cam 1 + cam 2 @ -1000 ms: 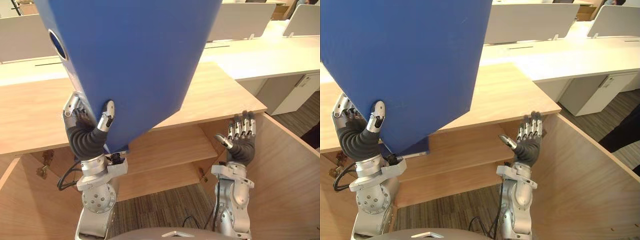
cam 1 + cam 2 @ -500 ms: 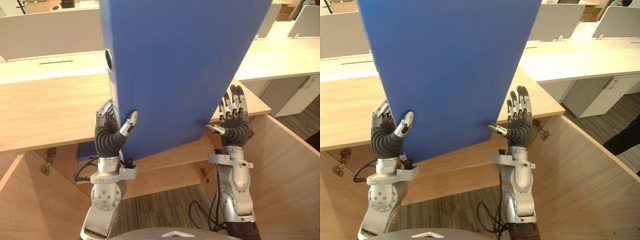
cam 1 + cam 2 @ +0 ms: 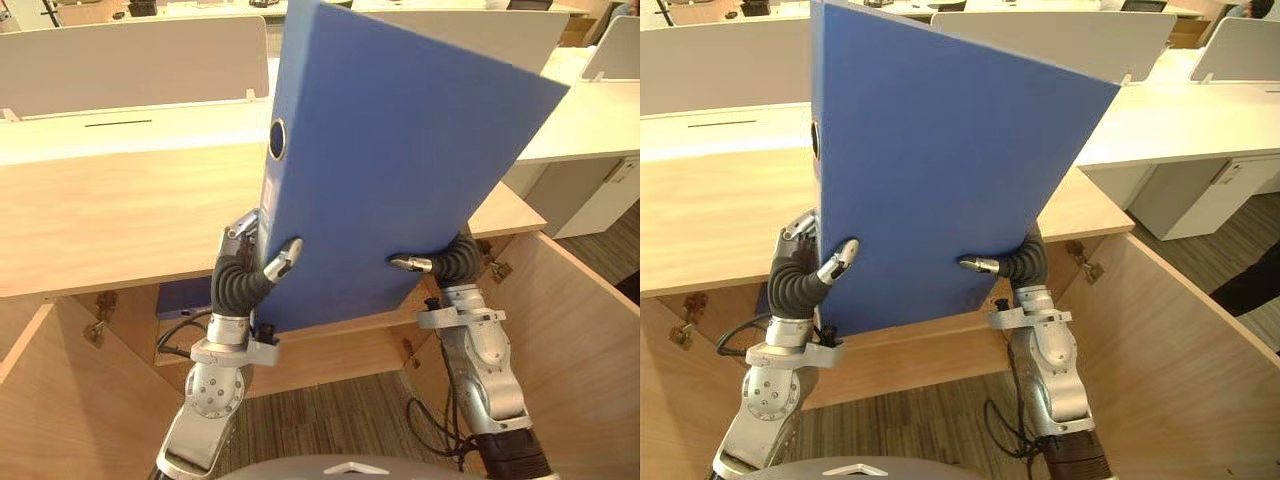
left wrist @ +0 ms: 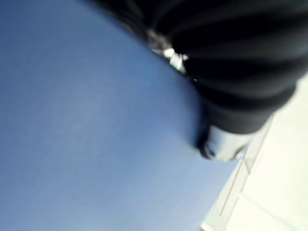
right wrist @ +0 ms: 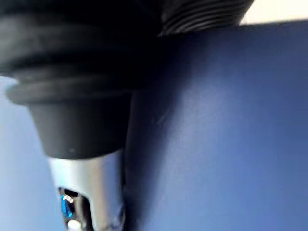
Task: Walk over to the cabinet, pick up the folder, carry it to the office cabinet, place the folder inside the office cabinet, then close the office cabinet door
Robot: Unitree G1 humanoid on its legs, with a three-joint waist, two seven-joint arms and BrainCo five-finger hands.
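Folder point(image 3: 400, 170) held before the open office cabinet point(image 3: 120, 220).
The left hand point(image 3: 250, 275) grips its spine and the right hand point(image 3: 450, 262) is at the opposite edge; lower it level onto the shelf point(image 3: 330, 350), thumbs firm.

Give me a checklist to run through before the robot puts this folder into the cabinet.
1. Grip of left hand on folder: ok, thumb in front, fingers round the spine.
2. Grip of right hand: cannot tell, mostly behind the folder.
3. Both cabinet doors open: ok.
4. Folder squared to shelf: not ok, tilted.
5. Free room on shelf: cannot tell, folder hides much of it.
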